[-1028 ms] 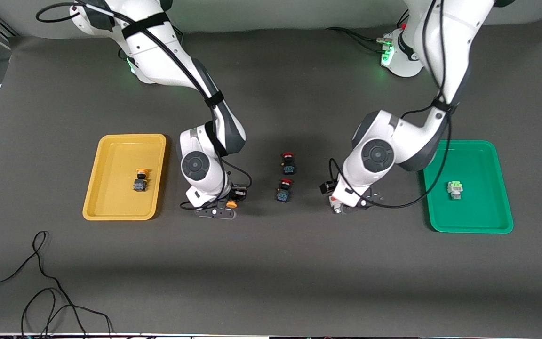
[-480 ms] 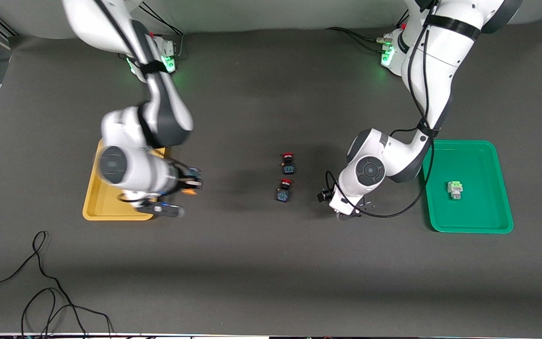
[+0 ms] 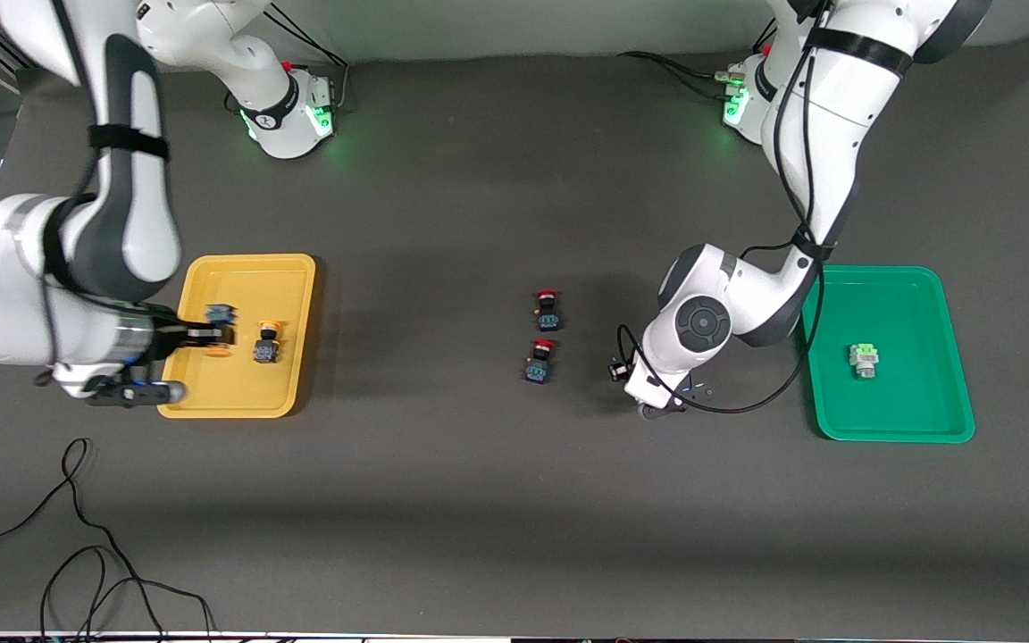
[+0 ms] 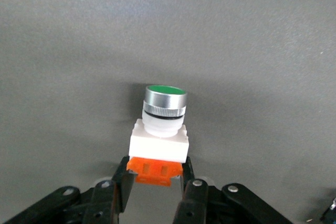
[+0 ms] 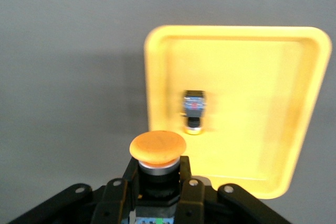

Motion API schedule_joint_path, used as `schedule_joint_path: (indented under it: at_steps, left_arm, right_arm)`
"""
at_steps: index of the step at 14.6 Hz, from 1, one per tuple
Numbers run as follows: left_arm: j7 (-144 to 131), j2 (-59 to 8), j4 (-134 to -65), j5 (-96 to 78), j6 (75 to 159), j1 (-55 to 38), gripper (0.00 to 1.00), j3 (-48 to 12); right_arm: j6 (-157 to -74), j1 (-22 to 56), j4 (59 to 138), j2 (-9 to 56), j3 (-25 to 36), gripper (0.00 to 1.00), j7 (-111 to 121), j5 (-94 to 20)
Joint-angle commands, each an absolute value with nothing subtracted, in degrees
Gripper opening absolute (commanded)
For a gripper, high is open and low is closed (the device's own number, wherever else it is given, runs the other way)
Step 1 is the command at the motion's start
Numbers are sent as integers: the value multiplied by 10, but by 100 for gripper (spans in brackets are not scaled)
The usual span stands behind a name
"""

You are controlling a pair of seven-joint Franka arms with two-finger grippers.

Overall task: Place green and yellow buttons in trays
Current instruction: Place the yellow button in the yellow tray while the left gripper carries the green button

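Right gripper (image 3: 202,338), over the yellow tray (image 3: 211,402), pinches a yellow-capped button (image 3: 218,350) for release beside 1 button (image 3: 266,345) already there. Left gripper (image 4: 156,190), low between the red buttons (image 3: 543,346) and the green tray (image 3: 943,435), pinches a green-capped button (image 4: 163,129); another (image 3: 864,358) lies inside.

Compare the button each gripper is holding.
The right gripper holds a dark-bodied button with a wide orange-yellow cap over the yellow plastic tray. The left gripper holds a white-bodied button with a small green, silver-ringed cap low above the grey table. The left one is clamped by its base, the right one by its black middle.
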State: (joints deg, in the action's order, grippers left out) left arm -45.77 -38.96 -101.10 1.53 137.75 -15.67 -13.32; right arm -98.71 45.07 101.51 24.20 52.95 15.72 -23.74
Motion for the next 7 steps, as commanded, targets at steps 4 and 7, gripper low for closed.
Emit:
schedule_joint_path:
  at_steps: [4,7]
  left_arm:
    - [-438,-217,-999,29,1183,-157,0,-130]
    - [-291,-139,-1002,26,1074,-122,0,-126]
  right_arm:
    - [-1204,462,1184,248,544,0,286,-249]
    - [-1303,460,1233,282,541,0,352,-286]
